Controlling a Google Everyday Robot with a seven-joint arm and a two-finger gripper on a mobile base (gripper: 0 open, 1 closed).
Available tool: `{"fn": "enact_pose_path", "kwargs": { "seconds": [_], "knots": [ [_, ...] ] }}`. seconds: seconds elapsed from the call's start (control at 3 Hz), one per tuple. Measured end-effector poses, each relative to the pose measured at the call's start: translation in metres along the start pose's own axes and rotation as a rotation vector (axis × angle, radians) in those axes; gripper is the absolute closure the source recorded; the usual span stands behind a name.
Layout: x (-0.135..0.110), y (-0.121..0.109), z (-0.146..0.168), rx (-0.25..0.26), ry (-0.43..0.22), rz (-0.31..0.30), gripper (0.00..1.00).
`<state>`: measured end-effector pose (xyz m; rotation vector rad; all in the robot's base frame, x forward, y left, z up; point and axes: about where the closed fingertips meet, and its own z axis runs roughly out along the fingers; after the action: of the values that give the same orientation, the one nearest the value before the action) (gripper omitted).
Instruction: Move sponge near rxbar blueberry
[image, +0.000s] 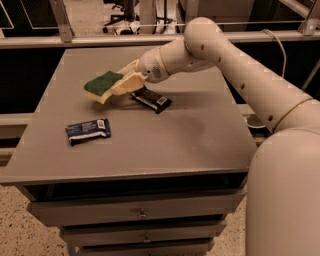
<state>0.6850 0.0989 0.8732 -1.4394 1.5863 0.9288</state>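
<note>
**Sponge in hand; the blue bar lies toward the near edge**

Your gripper (123, 83) is over the far-left part of the table (200, 145), and its fingers are closed on the sponge (102, 81). The sponge sticks out past the fingertips to the left in the camera view, green scrub face up and pale foam underneath. It looks to be held off the surface, with a shadow below it.

The relation you need is between the sponge and the rxbar blueberry (88, 131). The bar lies flat on the table, well apart from the sponge, toward the near edge and slightly left of it as the camera sees it. The coming move is a pull to the left and a little toward the front of the table. The bar's long axis runs roughly across the table, left to right, with a slight tilt. The sponge's own long axis runs about the same way, so I judge you could set it down alongside the bar without turning the wrist.

Mind the black-wrapped bar (151, 99) lying just beside the gripper, under the wrist on its right (it is not your target). It sits away from the line to the blue bar, so it should stay clear of the path.
</note>
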Motion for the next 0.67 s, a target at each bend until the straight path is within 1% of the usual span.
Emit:
{"fn": "enact_pose_path", "kwargs": {
  "seconds": [0.33, 0.67],
  "knots": [
    [-0.003, 0.014, 0.017, 0.007, 0.019, 0.002, 1.0],
    [-0.006, 0.02, 0.031, 0.053, 0.055, -0.017, 1.0]
  ]
}}
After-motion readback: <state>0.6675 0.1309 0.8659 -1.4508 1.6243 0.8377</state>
